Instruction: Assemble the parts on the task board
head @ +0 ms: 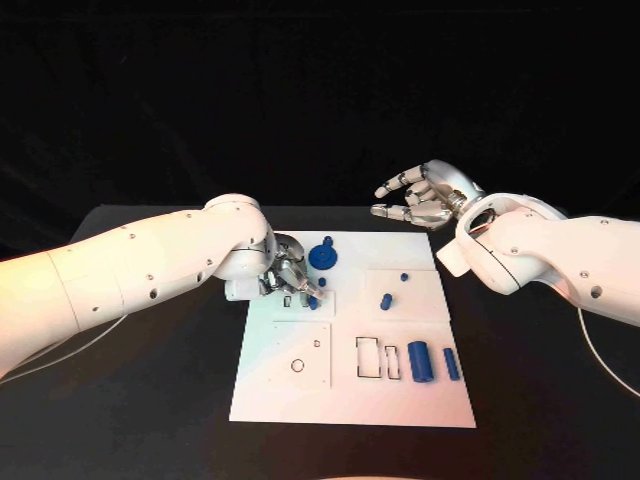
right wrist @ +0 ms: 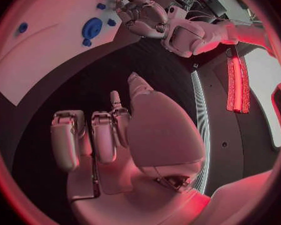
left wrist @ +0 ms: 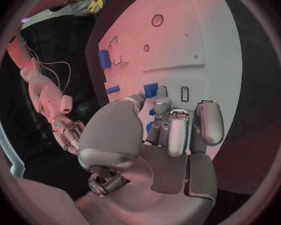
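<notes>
The left hand (head: 289,277) is working low over the far left part of the white board (head: 352,400), its fingers (left wrist: 170,130) curling down together around a small blue piece (head: 314,298) just beside a slot there. The left wrist view is showing blue between and under the fingertips, but whether they are truly pinching that piece or only touching it cannot be told. Right next to the hand, toward the far edge, a blue gear-like wheel (head: 325,260) is sitting on the board with a small blue peg (head: 329,241) beyond it.

The right hand (head: 424,198) is hovering off the board, above the dark tabletop (head: 147,400) past the far right corner, fingers spread and loosely bent, holding nothing.

Other parts are waiting: two small blue pieces (head: 387,299) are lying near the middle of the board, and two longer blue blocks (head: 421,362) are lying side by side at the near right, just beside two outlined rectangular slots (head: 368,359). A round outline and a tiny hole are marking the near left panel.

The step in hand looks like seating or picking up that small piece by the left-hand slot; the task seems to be at an early stage, with most parts loose. The next move is probably calling for a firm pinch and careful lining up of the piece with its slot, keeping clear of the wheel alongside.
</notes>
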